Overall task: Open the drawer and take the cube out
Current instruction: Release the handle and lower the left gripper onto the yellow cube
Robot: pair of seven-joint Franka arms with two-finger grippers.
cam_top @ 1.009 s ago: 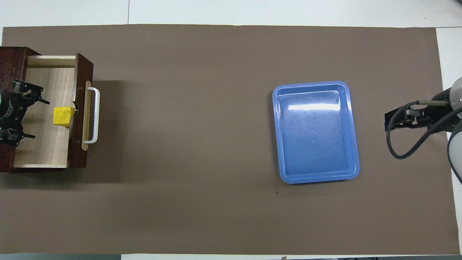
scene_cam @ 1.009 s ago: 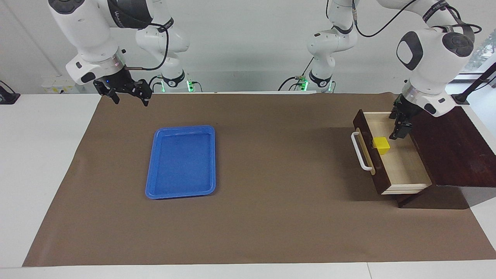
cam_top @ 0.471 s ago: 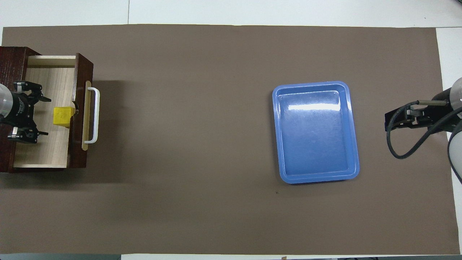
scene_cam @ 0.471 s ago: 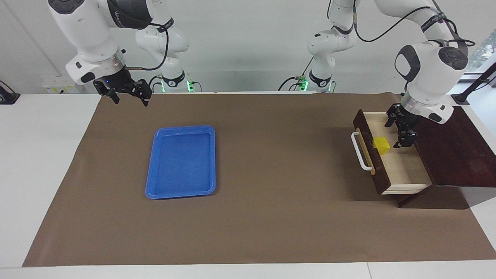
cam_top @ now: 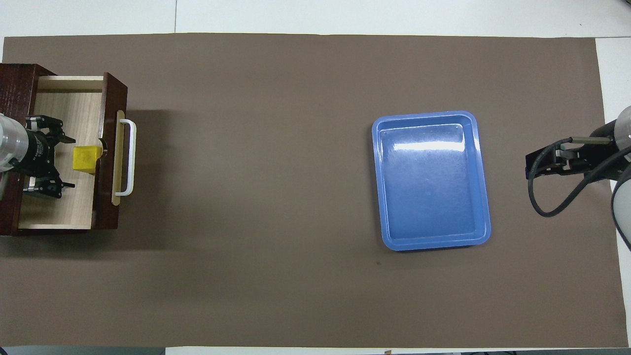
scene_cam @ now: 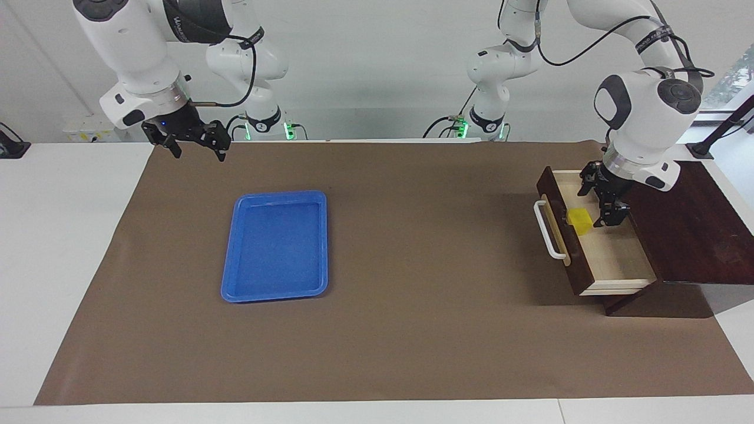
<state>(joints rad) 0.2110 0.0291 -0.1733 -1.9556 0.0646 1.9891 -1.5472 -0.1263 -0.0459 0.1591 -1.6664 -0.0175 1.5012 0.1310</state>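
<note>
A wide surface [scene_cam: 35, 247] covered by a brown mat [scene_cam: 412, 294] carries a dark wooden box [scene_cam: 695, 229] at the left arm's end and a flat blue tray [scene_cam: 275, 245] toward the right arm's end, well apart from each other. The drawer [scene_cam: 612, 253] of the box stands pulled out toward the middle of the mat, its pale wood floor exposed and its white bar handle [scene_cam: 546, 231] facing the tray. The cube [scene_cam: 580, 221], small and bright yellow, sits on the drawer floor just inside the dark front panel, about midway along the panel. The left claw [scene_cam: 599, 202] hangs inside the open drawer space just beside the cube, on the side away from the handle, pointing toward it; its two fingers are spread wide, one nearer to the robots than the cube and one farther, and they grip nothing. In the overhead view the left claw's fingertips [cam_top: 69, 141] reach level with the cube's edge without visibly touching it. The right claw [scene_cam: 194, 143] waits in the air over the mat's edge at the right arm's end, also spread open and empty.
</note>
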